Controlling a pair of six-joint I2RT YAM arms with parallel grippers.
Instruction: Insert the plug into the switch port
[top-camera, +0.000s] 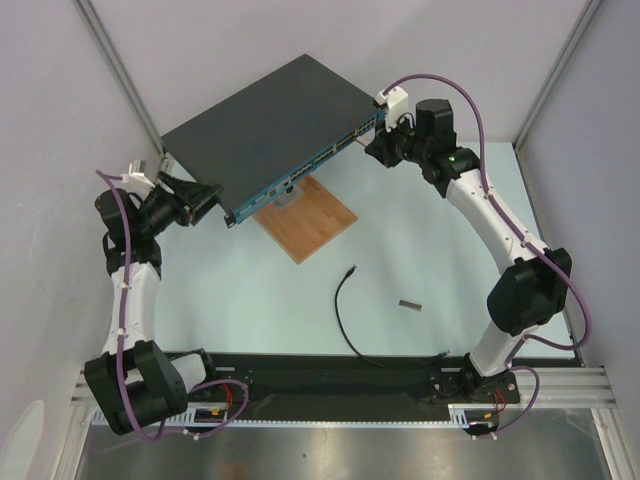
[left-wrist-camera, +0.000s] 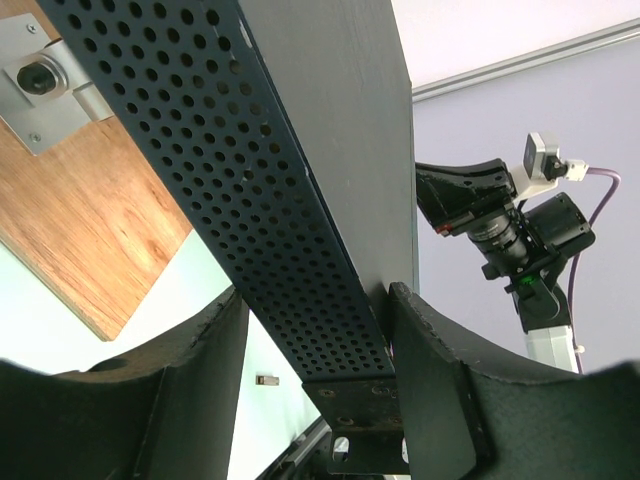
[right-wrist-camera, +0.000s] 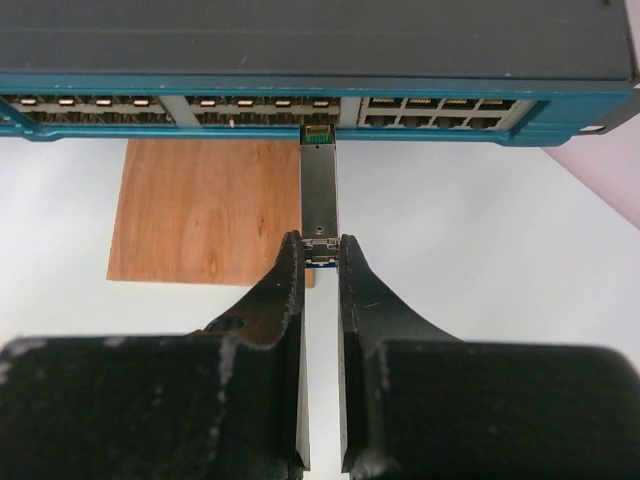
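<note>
My right gripper (right-wrist-camera: 320, 250) pinches tail of grey module (right-wrist-camera: 319, 185), its nose at port (right-wrist-camera: 320, 103) in teal strip, top centre of wrist view. My left gripper (left-wrist-camera: 320, 340) closed on switch (top-camera: 270, 120) end, fingers against both sides. Plug (top-camera: 351, 270) lies on table, centre of overhead view, ending limp cable (top-camera: 340, 310). Likely light, tiny, stiff; cable would drag. Best pinch connector body, not cable.
</note>
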